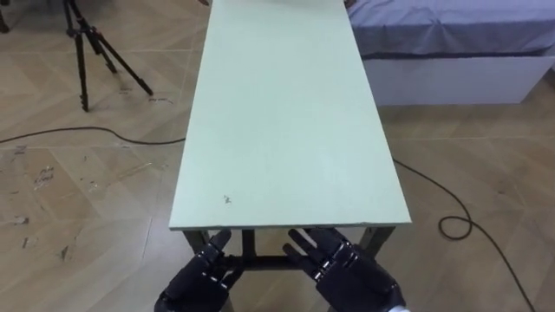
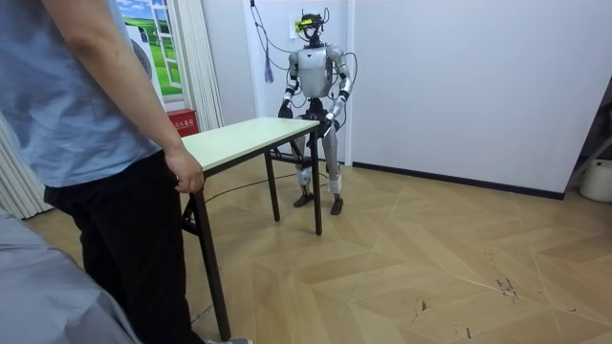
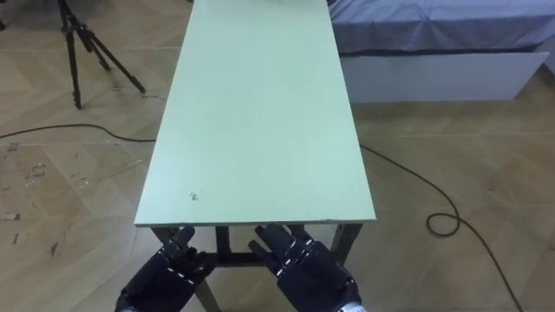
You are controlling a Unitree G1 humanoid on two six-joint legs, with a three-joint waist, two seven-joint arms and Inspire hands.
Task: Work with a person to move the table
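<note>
- I'm looking down the long pale-green table; it's standing on the wooden floor, running straight away from me, its near short edge just above my hands.
- My left hand and right hand are hanging just below that edge, fingers stretched forward and slightly spread, holding nothing. Whether the tips are touching the underside I cannot tell.
- At the far end the person is standing with a hand curled over the top's corner.
- I'm judging the top as a stiff, flat board on a thin dark frame: rigid, not fragile, probably moderate weight, but long, so any tilt at my end is going to lever against my partner.
- The surface is looking smooth and likely slippery, so I'm favouring palms up under the short edge, one hand towards each corner, outside the legs.
- Watching edges: the bed is sitting close along the far right of the table, so there's little swing room that way.
- The tripod is standing off to the left, well apart from the top.
- A cable is looping on the floor right of my corner; I'm counting it a tripping risk.
- In the room view a white wall is close behind me, while open floor is spreading across that view's right.
</note>
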